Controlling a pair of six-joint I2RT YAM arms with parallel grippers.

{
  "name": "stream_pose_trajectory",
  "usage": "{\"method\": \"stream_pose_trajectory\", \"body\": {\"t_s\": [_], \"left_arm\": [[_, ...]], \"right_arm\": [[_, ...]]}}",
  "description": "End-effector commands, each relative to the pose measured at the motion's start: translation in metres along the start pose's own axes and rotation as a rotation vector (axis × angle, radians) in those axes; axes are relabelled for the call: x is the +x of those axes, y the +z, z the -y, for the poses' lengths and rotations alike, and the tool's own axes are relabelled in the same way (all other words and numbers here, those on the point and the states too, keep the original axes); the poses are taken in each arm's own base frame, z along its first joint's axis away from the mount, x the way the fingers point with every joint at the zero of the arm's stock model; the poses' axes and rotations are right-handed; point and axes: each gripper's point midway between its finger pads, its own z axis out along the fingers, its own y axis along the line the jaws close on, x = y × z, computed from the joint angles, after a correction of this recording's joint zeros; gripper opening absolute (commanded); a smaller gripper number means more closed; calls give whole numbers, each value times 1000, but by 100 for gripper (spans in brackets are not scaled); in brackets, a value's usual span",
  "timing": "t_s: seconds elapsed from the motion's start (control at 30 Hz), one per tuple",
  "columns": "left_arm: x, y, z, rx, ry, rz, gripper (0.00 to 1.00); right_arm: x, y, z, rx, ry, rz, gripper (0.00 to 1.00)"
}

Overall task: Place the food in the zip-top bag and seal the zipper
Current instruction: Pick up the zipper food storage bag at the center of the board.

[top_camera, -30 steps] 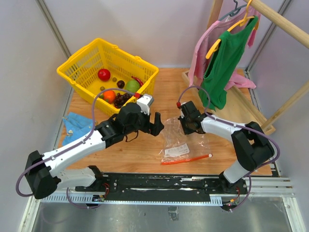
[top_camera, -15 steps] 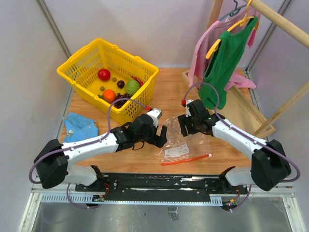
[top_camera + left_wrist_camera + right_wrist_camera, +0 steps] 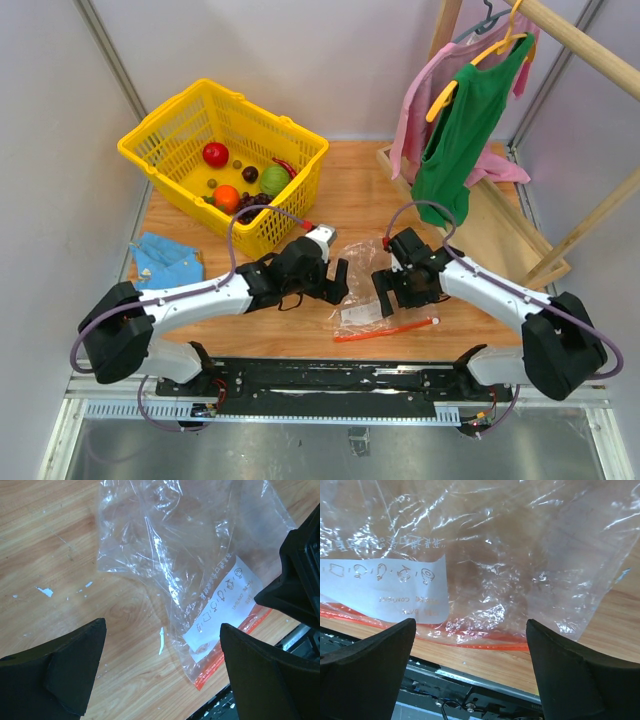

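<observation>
Now, bag (image 3: 362, 262): limp, light, slippery film, lying flat.
Hold: zipper (image 3: 386, 329) edge, likely the stiffest part.
Grippers: left gripper (image 3: 338, 283), right gripper (image 3: 384, 292) spread, empty, flanking bag.
Contents: food (image 3: 275, 180) in basket (image 3: 160, 115), well apart from bag.

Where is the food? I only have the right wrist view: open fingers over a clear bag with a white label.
Observer: None is in the zip-top bag. The red fruit, orange and green ball lie in the yellow basket, far back on the left.
Operator: What is the left arm doing?
Observer: The left gripper is open and empty, over the bag's left side, facing the right gripper.
Operator: Which end has the zipper's tab?
Observer: The zipper runs along the bag's near edge; its white tab is at the right end.
</observation>
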Motion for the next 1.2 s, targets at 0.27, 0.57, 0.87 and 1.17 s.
{"method": "stream_pose_trajectory", "body": {"t_s": [0.27, 0.57, 0.87, 1.17], "left_arm": [[35, 29, 5, 31, 11, -125, 90], [54, 49, 18, 101, 1, -206, 69], [61, 65, 30, 157, 14, -252, 39], [47, 62, 38, 191, 43, -227, 1]], "right_arm": [[1, 22, -16, -60, 9, -20, 93], [-1, 24, -16, -68, 24, 23, 93], [-5, 22, -17, -79, 16, 63, 93], [-22, 4, -21, -115, -30, 186, 94]]}}
